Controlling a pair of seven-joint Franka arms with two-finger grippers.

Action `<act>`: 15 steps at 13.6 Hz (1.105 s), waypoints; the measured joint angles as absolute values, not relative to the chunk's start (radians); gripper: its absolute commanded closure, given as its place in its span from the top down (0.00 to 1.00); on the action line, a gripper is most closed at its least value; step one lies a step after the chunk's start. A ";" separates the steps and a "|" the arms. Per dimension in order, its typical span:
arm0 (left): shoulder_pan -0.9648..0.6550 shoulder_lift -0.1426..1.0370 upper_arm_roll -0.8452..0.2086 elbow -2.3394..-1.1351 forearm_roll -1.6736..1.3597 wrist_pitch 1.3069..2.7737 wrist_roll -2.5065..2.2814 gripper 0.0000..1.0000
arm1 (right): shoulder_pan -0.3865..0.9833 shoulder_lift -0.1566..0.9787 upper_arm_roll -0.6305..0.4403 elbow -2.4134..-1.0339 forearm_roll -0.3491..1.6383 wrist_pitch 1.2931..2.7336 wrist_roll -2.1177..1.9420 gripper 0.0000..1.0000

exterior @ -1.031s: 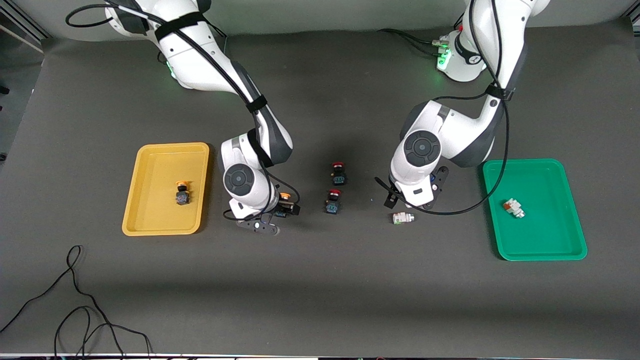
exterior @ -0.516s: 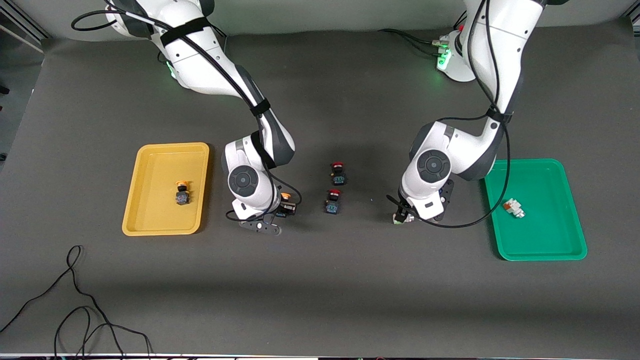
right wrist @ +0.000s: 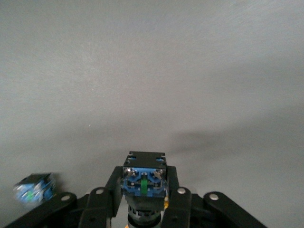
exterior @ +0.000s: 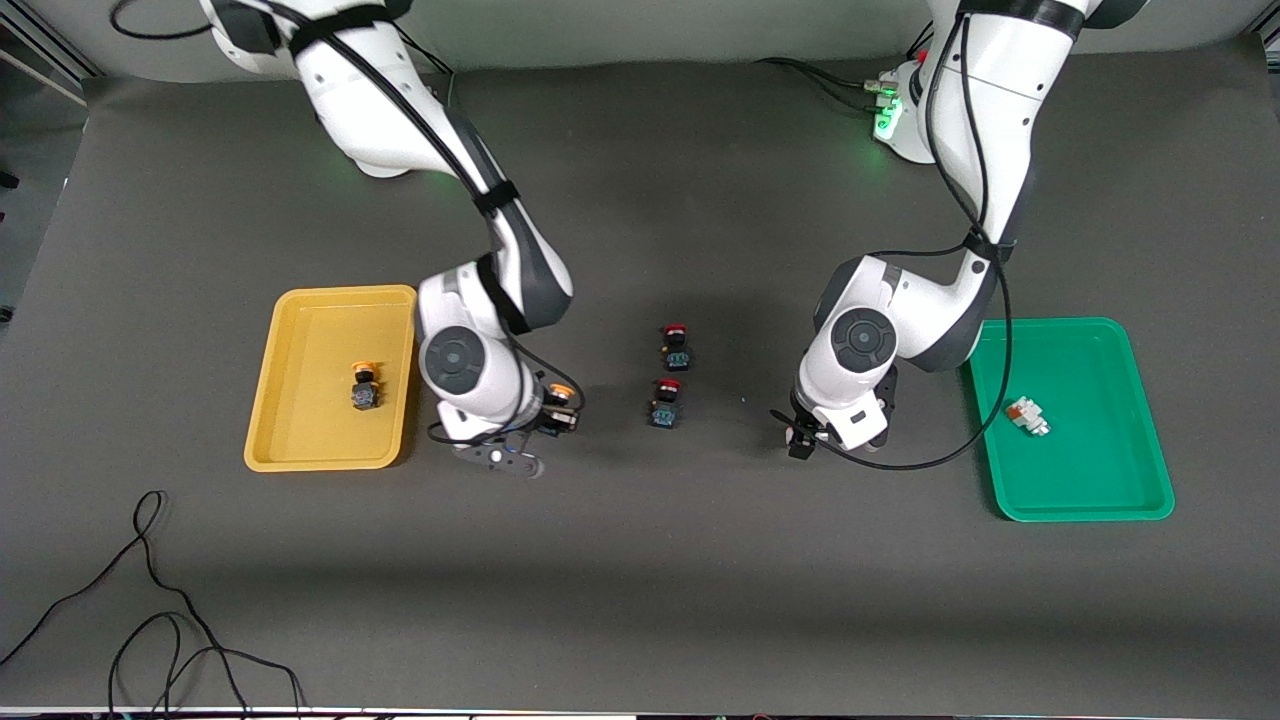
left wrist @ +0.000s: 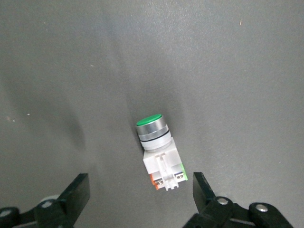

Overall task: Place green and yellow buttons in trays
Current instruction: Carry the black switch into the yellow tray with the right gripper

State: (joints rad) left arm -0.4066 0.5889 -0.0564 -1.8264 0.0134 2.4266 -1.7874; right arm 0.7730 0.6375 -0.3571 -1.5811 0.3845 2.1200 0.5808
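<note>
Front view, right claw (exterior: 548,410) gripping yellow button (exterior: 560,392)

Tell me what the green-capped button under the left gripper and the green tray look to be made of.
Green-capped button: a glossy green cap, likely plastic, in a shiny silvery ring that looks like metal or metallised plastic, on a matte white moulded body that looks plastic, with small screw heads, probably metal. Green tray: seemingly moulded plastic, one even colour, smooth, rounded corners, raised rim.

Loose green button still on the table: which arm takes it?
Left. The left end effector is open and straddles the green button lying on the table, near the green tray. The right end effector is shut on a yellow button beside the yellow tray.
</note>
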 measured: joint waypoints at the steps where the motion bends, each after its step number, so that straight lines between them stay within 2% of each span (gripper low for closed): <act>1: -0.407 0.595 -0.054 -1.817 0.013 2.427 -1.801 0.97 | 0.772 0.582 -0.385 -1.578 0.384 2.044 0.574 0.00; 4: -0.406 0.621 -0.044 -1.786 0.013 2.427 -1.827 0.97 | 0.770 0.433 -0.486 -1.580 0.379 1.844 0.494 0.00; 7: -0.406 0.655 -0.044 -1.763 0.013 2.427 -1.833 0.96 | 0.766 0.352 -0.629 -1.585 0.364 1.687 0.289 0.00; 9: -0.406 0.668 -0.044 -1.754 0.013 2.427 -1.835 0.73 | 0.763 0.335 -0.733 -1.591 0.356 1.619 0.093 0.00; 10: -0.406 0.669 -0.044 -1.752 0.013 2.427 -1.836 0.67 | 0.762 0.334 -0.779 -1.603 0.355 1.602 -0.005 0.00; 11: -0.406 0.669 -0.044 -1.750 0.013 2.427 -1.836 0.57 | 0.760 0.335 -0.819 -1.624 0.353 1.599 -0.089 0.00; 12: -0.406 0.669 -0.044 -1.747 0.014 2.427 -1.836 0.54 | 0.759 0.335 -0.848 -1.647 0.346 1.600 -0.157 0.00; 15: -0.406 0.669 -0.044 -1.744 0.014 2.427 -1.837 0.36 | 0.749 0.348 -0.880 -1.721 0.308 1.660 -0.296 0.00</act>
